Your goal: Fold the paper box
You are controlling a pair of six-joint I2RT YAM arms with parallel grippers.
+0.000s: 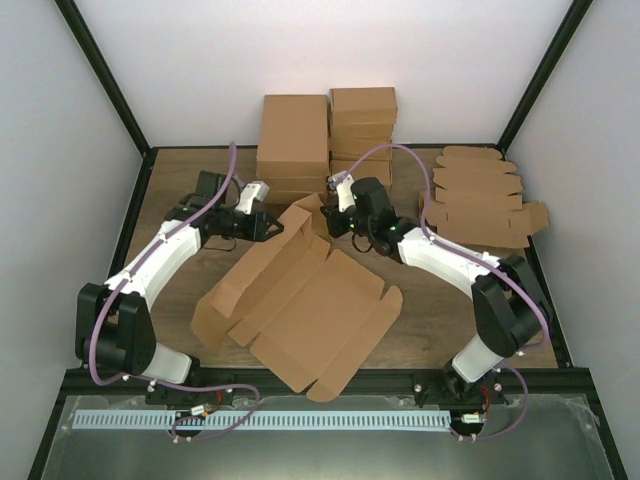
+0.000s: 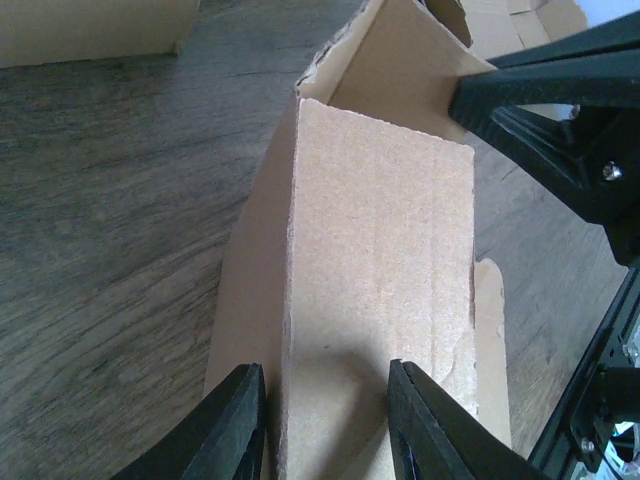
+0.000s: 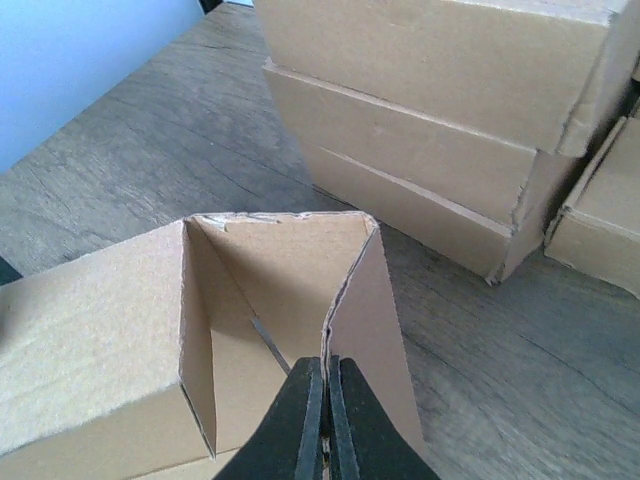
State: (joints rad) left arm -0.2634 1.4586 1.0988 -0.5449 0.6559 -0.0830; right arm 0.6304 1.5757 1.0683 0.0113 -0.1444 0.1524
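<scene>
The brown cardboard box (image 1: 300,300) lies half unfolded at the table's middle, its far end raised into walls. My left gripper (image 1: 272,228) is at the far left corner of that end. In the left wrist view it (image 2: 325,420) is open, its fingers (image 2: 235,425) straddling a raised side panel (image 2: 380,260). My right gripper (image 1: 337,222) is at the far right corner. In the right wrist view it (image 3: 326,405) is shut on the upright edge of a corner flap (image 3: 370,320) of the box. The right gripper's black body also shows in the left wrist view (image 2: 550,110).
Two stacks of folded boxes (image 1: 295,145) (image 1: 362,125) stand at the back centre, just behind the grippers, and show in the right wrist view (image 3: 430,150). A pile of flat box blanks (image 1: 480,195) lies at the back right. Black frame posts border the table.
</scene>
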